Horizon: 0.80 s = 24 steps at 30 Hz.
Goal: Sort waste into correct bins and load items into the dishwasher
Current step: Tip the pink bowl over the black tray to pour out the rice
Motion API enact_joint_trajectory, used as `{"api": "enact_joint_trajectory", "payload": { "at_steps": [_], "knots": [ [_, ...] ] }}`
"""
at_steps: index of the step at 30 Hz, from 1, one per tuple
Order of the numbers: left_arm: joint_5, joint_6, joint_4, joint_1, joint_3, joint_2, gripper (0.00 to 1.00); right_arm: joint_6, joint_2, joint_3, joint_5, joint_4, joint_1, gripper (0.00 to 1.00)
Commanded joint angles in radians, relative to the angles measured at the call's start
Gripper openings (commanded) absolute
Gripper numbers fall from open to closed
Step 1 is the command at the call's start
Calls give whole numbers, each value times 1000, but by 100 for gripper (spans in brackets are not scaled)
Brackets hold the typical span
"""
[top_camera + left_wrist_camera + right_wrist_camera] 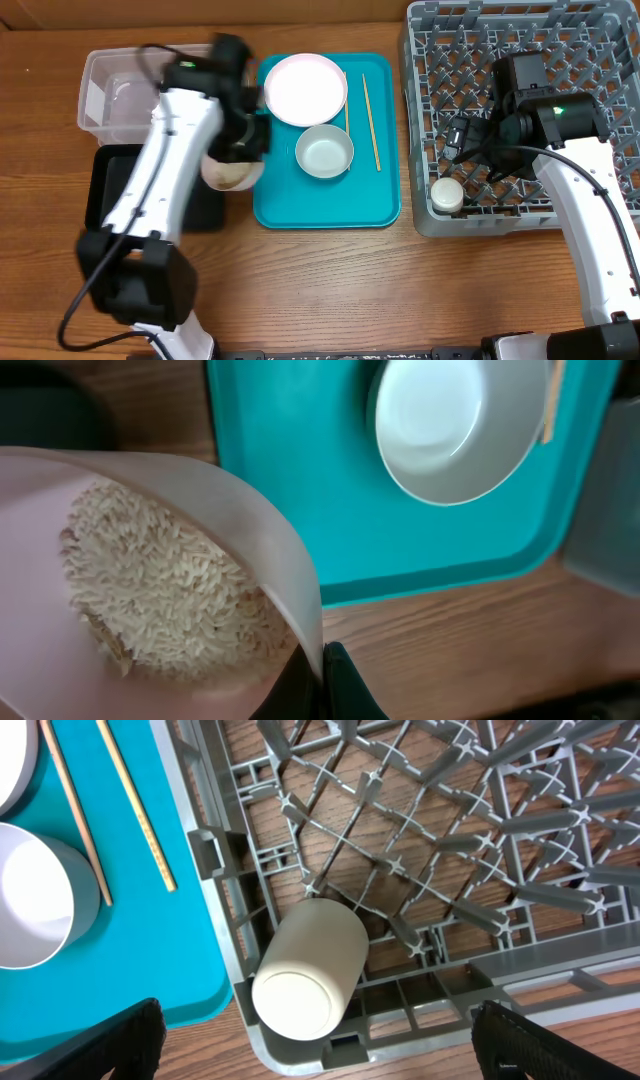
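Note:
My left gripper (322, 682) is shut on the rim of a pale pink bowl (200, 490) that carries a heap of rice scraps (150, 590). In the overhead view the bowl (230, 172) sits tilted between the teal tray and the black tray (108, 190). The clear tub (105, 95) lies behind the black tray. My right gripper (320, 1048) is open and empty over the grey dish rack (520, 40), above a small white cup (310, 970) standing upside down in the rack's front-left corner. The wrapper and napkin are out of view.
A teal serving tray (300, 205) in the middle holds a white plate (305, 88), a pale bowl (324, 152) and wooden chopsticks (370, 120). The bowl (455, 425) also shows in the left wrist view, and the chopsticks (130, 805) in the right wrist view.

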Motion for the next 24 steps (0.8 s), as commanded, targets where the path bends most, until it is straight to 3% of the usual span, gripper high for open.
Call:
{"api": "enact_joint_trajectory", "payload": {
  "at_steps": [1, 12, 24],
  "knots": [
    [261, 185, 8, 124, -21, -27, 4, -7, -1, 20, 14, 2, 1, 100],
    [659, 433, 85, 470, -261, -27, 4, -7, -1, 20, 14, 11, 1, 100],
    [1048, 447, 236, 669, -444, -21, 4, -11, -1, 20, 14, 7, 1, 100]
  ]
}}
